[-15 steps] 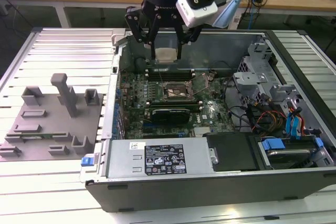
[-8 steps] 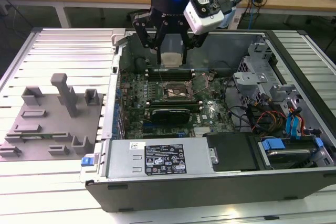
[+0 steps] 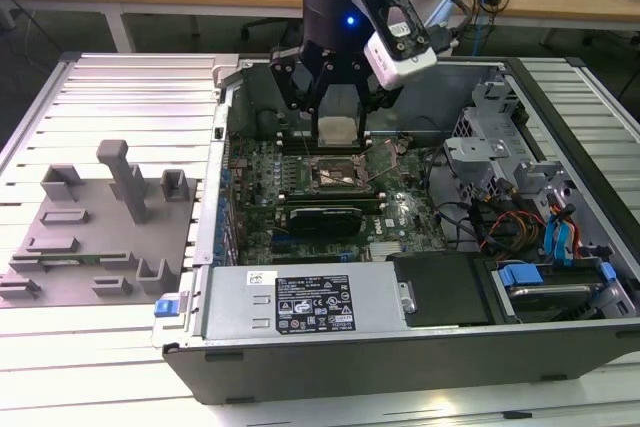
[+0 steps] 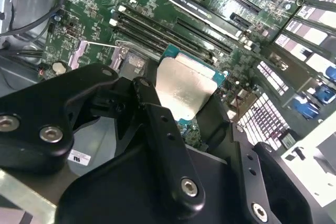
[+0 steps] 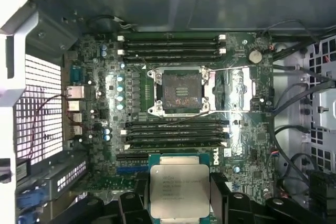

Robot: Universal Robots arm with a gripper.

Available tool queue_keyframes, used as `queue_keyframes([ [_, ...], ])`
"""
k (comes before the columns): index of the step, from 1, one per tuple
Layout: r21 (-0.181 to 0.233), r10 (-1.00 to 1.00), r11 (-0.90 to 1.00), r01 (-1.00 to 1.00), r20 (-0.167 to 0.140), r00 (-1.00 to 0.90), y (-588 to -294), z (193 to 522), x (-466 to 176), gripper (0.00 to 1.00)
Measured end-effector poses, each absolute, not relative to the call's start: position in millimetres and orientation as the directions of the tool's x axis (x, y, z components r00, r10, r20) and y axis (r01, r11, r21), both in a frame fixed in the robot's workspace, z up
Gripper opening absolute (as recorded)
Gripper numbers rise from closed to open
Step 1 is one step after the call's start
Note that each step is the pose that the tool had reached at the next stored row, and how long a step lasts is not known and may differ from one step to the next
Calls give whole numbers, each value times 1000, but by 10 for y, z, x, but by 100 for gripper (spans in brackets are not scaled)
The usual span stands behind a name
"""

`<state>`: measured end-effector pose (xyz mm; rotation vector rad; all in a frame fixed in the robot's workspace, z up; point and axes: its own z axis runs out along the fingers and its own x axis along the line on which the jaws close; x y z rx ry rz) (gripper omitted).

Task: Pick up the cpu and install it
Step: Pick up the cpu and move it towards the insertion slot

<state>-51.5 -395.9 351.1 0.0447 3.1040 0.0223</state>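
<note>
My gripper [image 3: 337, 125] is shut on the cpu [image 3: 337, 130], a small square chip with a silver-white top, gripped by two opposite edges. It hangs inside the open computer case, a little above the motherboard [image 3: 400, 212]. The dark square socket [image 3: 334, 176] lies just below and in front of the chip, uncovered, with its metal load plate [image 3: 385, 156] swung open to the exterior view's right. In the first wrist view the cpu [image 5: 179, 190] sits between my fingers [image 5: 137, 195], apart from the open socket [image 5: 181, 92]. In the second wrist view the cpu [image 4: 185, 86] shows above the board.
A grey plastic fixture tray [image 3: 90, 237] lies on the slatted table at the exterior view's left. The power supply [image 3: 300, 302] lines the case front. Drive cages and cables [image 3: 540, 227] crowd the exterior view's right. Memory slots [image 5: 173, 45] flank the socket.
</note>
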Motion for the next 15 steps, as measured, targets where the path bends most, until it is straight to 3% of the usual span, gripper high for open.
queue_keyframes([
  [15, 14, 28, 1000, 28, -37, -999, -3856, 3157, -511, 55],
])
